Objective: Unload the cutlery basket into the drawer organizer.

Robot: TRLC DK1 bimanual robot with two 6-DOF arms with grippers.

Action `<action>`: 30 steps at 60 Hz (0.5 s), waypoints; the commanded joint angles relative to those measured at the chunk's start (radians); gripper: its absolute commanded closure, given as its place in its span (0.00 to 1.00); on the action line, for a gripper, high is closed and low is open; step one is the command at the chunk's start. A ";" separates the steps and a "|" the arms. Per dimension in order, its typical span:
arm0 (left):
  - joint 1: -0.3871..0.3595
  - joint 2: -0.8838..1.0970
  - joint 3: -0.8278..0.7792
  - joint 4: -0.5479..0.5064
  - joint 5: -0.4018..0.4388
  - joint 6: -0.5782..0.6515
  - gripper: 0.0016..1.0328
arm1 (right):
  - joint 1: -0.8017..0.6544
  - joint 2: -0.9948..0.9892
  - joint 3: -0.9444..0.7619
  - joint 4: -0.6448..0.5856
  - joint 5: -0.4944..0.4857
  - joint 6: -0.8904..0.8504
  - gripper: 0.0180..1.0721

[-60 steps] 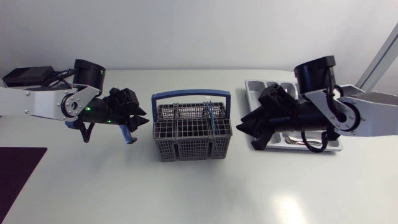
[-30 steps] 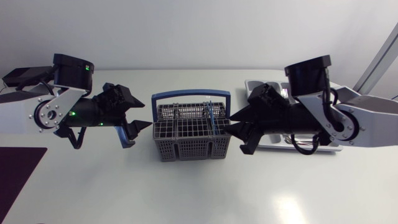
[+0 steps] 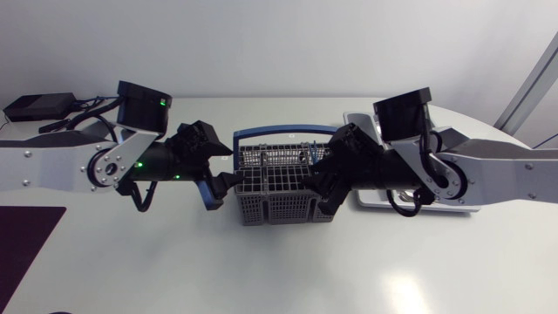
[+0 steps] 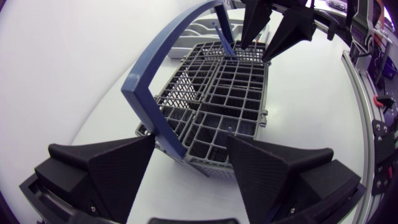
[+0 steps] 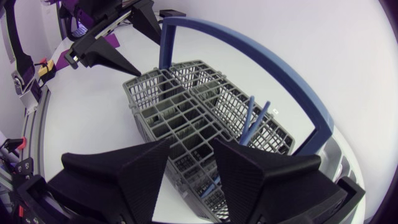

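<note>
1. Grey plastic lattice cutlery basket (image 3: 283, 187) with a blue arched handle (image 3: 279, 133) stands upright on the white worktop (image 3: 279, 270), between my two arms. I judge it light and stiff, and likely to slide if nudged.
2. Slim blue-handled utensils (image 5: 252, 121) stand in a compartment at the basket's right end. I judge them light, rigid and slippery, so they are best pinched high on the handle and drawn straight up.
3. The pale compartmented drawer organizer (image 3: 353, 119) lies behind my right arm, mostly hidden.
4. The left gripper (image 4: 191, 146) is spread wide at the basket's near end, beside the handle post. It holds nothing, and I cannot tell whether it touches the basket.
5. The right gripper (image 5: 193, 149) is spread at the opposite end and holds nothing. The utensils stand just ahead of it.
</note>
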 commanded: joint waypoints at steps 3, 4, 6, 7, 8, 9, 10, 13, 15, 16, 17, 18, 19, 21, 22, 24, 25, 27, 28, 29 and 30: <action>-0.037 0.050 0.047 0.027 0.009 -0.056 0.17 | -0.029 -0.044 -0.031 0.007 -0.006 0.019 0.49; -0.037 0.051 0.048 0.027 0.008 -0.056 0.17 | -0.035 -0.044 -0.031 0.007 -0.006 0.018 0.49; -0.034 0.056 0.050 0.027 0.006 -0.056 0.17 | -0.041 -0.044 -0.031 0.007 -0.009 0.016 0.49; -0.032 0.057 0.053 0.027 0.006 -0.056 0.17 | -0.047 -0.044 -0.033 0.007 -0.009 0.013 0.49; -0.028 0.057 0.053 0.025 0.005 -0.056 0.17 | -0.052 -0.044 -0.034 0.007 -0.013 0.011 0.49; -0.023 0.059 0.053 0.025 0.005 -0.056 0.17 | -0.055 -0.044 -0.034 0.007 -0.013 0.008 0.49; -0.018 0.059 0.053 0.025 0.005 -0.056 0.17 | -0.058 -0.044 -0.036 0.005 -0.013 0.007 0.49; -0.009 0.056 0.047 0.024 0.005 -0.055 0.17 | -0.080 -0.052 -0.039 0.001 -0.022 0.005 0.49; 0.000 0.050 0.039 0.024 0.005 -0.053 0.17 | -0.096 -0.059 -0.039 -0.007 -0.032 0.005 0.49; 0.005 0.045 0.036 0.024 0.005 -0.052 0.17 | -0.107 -0.069 -0.039 -0.012 -0.036 0.005 0.49; 0.008 0.042 0.031 0.022 0.005 -0.052 0.17 | -0.116 -0.078 -0.041 -0.016 -0.036 0.004 0.49; 0.012 0.034 0.027 0.024 0.005 -0.049 0.17 | -0.126 -0.087 -0.044 -0.018 -0.037 0.001 0.49; 0.017 0.025 0.019 0.024 0.005 -0.049 0.17 | -0.142 -0.104 -0.045 -0.024 -0.039 -0.007 0.49; 0.026 0.015 0.012 0.025 0.005 -0.047 0.17 | -0.172 -0.128 -0.048 -0.036 -0.043 -0.012 0.49; 0.031 0.010 0.007 0.025 0.005 -0.047 0.17 | -0.190 -0.141 -0.048 -0.047 -0.054 -0.015 0.49; 0.040 0.001 0.001 0.024 0.005 -0.047 0.17 | -0.225 -0.164 -0.048 -0.065 -0.072 -0.018 0.49; 0.045 -0.002 -0.004 0.024 0.005 -0.047 0.17 | -0.242 -0.173 -0.048 -0.074 -0.077 -0.021 0.49; 0.052 -0.005 -0.008 0.022 0.005 -0.046 0.17 | -0.265 -0.190 -0.051 -0.093 -0.078 -0.030 0.54; 0.055 -0.007 -0.011 0.021 0.005 -0.044 0.17 | -0.276 -0.193 -0.053 -0.096 -0.077 -0.035 0.57; 0.060 -0.007 -0.013 0.021 0.005 -0.043 0.17 | -0.287 -0.196 -0.054 -0.097 -0.077 -0.036 0.61; 0.063 -0.005 -0.016 0.021 0.005 -0.041 0.17 | -0.296 -0.196 -0.056 -0.097 -0.077 -0.038 0.64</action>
